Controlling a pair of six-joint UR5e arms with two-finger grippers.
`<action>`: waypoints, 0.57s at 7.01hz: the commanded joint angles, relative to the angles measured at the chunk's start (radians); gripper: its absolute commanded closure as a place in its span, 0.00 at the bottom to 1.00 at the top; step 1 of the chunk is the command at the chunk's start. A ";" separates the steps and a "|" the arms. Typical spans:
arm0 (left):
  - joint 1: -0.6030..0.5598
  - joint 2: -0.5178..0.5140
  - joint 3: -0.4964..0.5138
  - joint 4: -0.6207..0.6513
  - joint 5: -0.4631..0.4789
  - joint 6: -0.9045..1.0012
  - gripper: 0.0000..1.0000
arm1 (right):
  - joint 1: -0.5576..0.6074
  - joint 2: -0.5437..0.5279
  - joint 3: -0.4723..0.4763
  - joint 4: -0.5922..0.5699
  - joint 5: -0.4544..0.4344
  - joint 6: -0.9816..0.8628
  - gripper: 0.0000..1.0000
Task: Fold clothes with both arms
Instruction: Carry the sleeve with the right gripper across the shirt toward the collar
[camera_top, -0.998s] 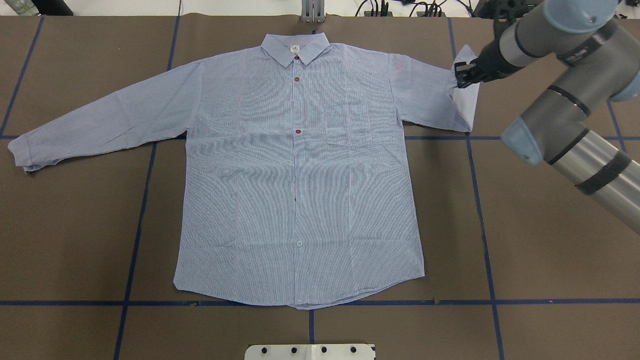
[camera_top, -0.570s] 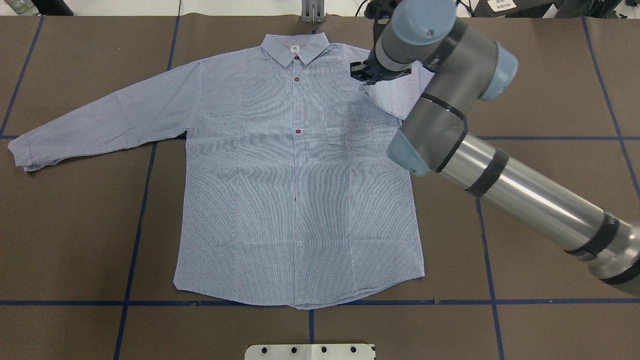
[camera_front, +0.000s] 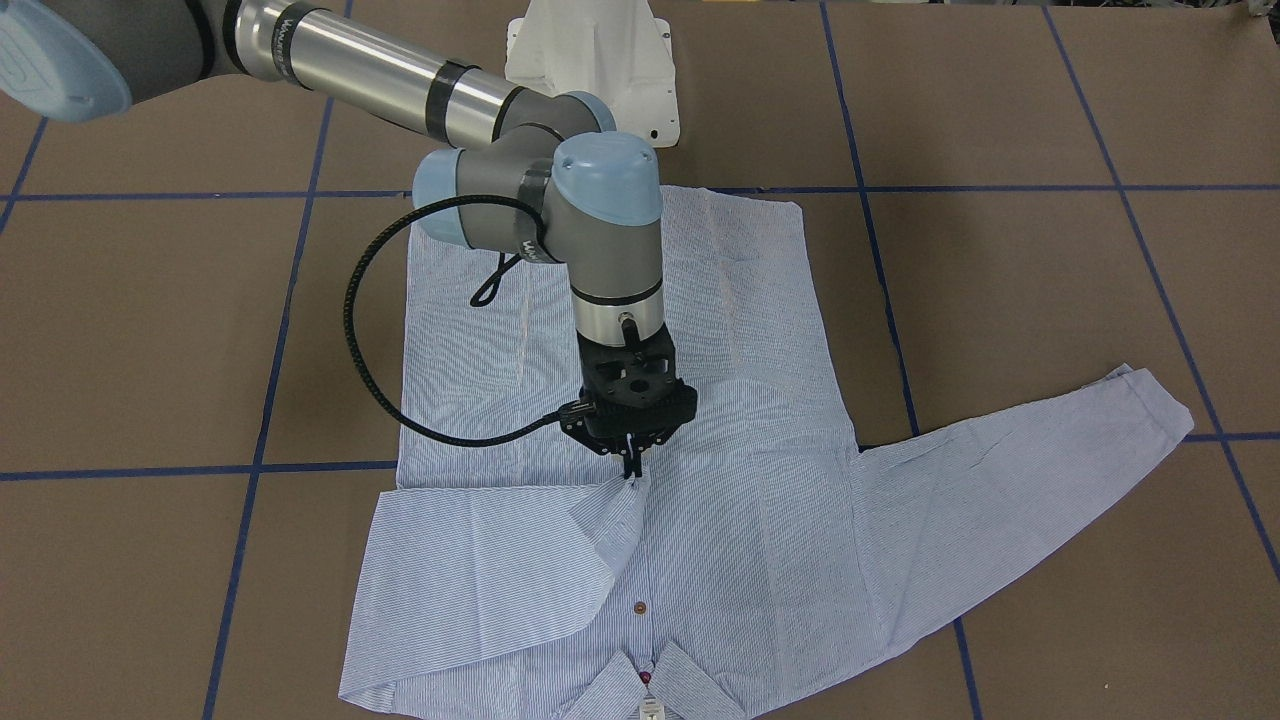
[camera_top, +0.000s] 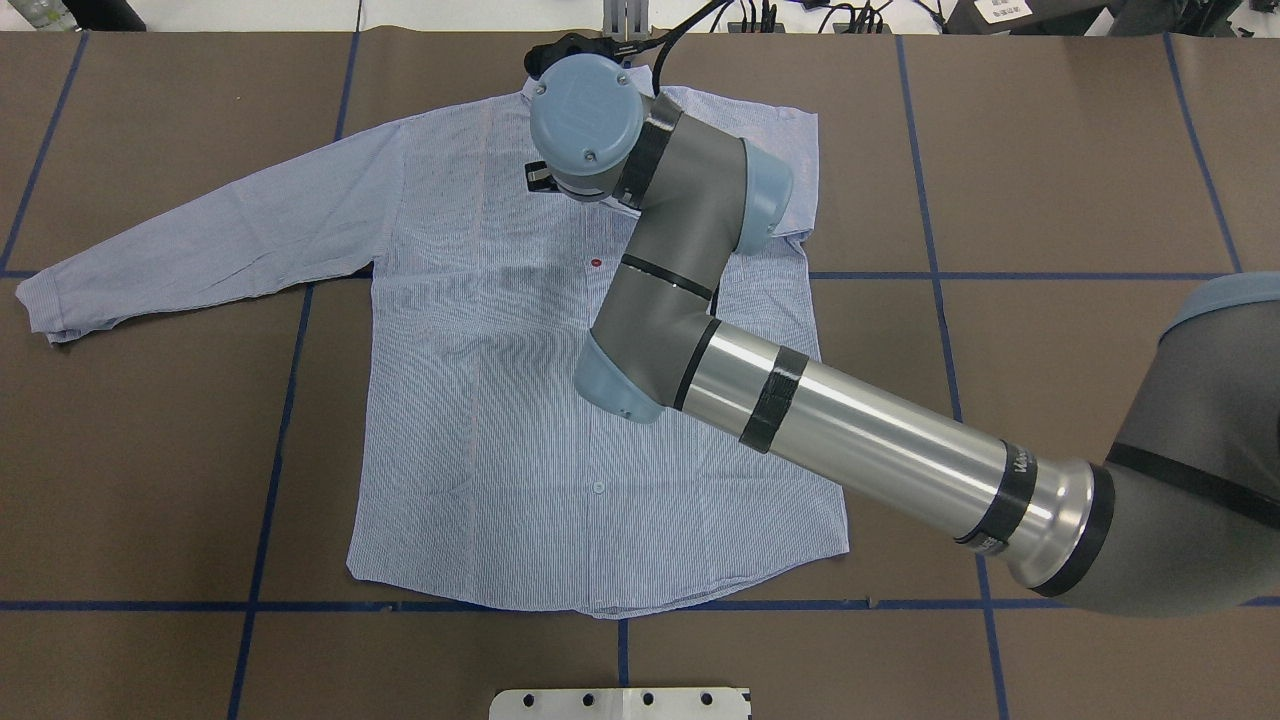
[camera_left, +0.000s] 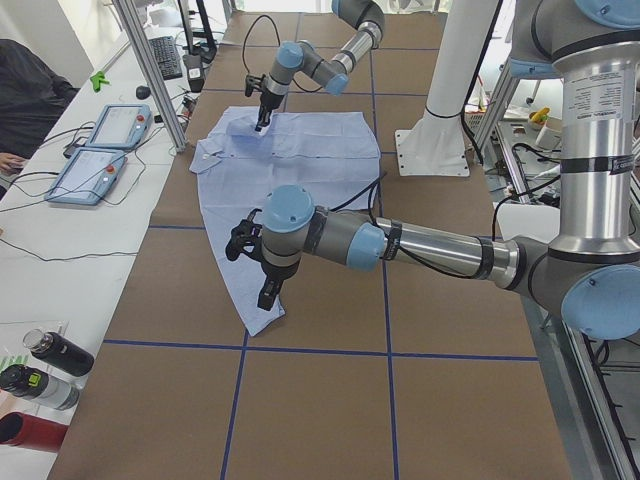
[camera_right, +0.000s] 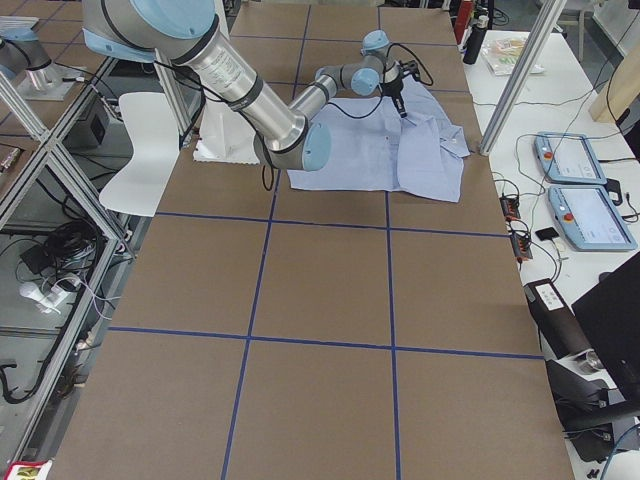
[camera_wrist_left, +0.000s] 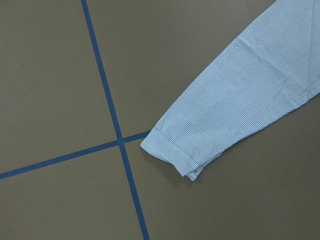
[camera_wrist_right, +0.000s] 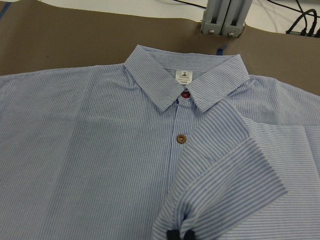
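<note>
Shirt: the striped shirt (camera_top: 480, 420) lies flat, front up, on the brown table (camera_top: 1060, 150), with its collar (camera_wrist_right: 160, 82) on the side far from the robot.
Right gripper: the right gripper (camera_front: 631, 468) is near the collar, over the button row. Its jaws pinch a sleeve cuff (camera_wrist_right: 235, 175) tight.
Held sleeve: folded over the chest, towards the collar.
Other sleeve: spread out flat, its cuff (camera_wrist_left: 172, 152) well away from the collar, by a blue tape cross (camera_wrist_left: 120, 141).
Left gripper: the left gripper (camera_left: 267, 296) hangs above that far cuff. I cannot tell how its jaws stand.

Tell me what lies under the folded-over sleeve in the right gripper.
The sleeve, pinched by the right gripper, lies over the shirt front, robot's right side. The collar and two buttons beside it show; the chest cloth beneath is covered.
</note>
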 joint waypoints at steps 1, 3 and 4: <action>0.000 0.000 0.007 -0.002 0.000 0.000 0.00 | -0.066 0.064 -0.101 0.001 -0.097 -0.005 1.00; 0.000 0.000 0.010 -0.005 0.000 0.000 0.00 | -0.090 0.138 -0.214 0.001 -0.134 -0.009 0.35; 0.000 0.000 0.010 -0.005 0.000 0.002 0.00 | -0.101 0.185 -0.280 0.001 -0.152 -0.008 0.05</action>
